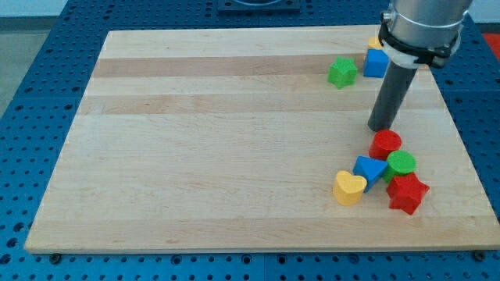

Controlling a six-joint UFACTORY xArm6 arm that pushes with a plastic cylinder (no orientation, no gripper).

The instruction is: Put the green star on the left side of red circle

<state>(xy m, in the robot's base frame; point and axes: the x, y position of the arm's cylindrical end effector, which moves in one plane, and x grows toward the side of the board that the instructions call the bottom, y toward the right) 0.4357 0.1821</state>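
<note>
Here my tip [380, 127], a bare rod tool grasping nothing, stands just above the red circle [385, 144].

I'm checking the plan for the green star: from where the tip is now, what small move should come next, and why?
Probably slide my tip toward the view's top and left, round to the upper right of the green star. The tip sits just above the red circle, far from the star, which must be pushed down to the circle's left, where the table is empty.
</note>
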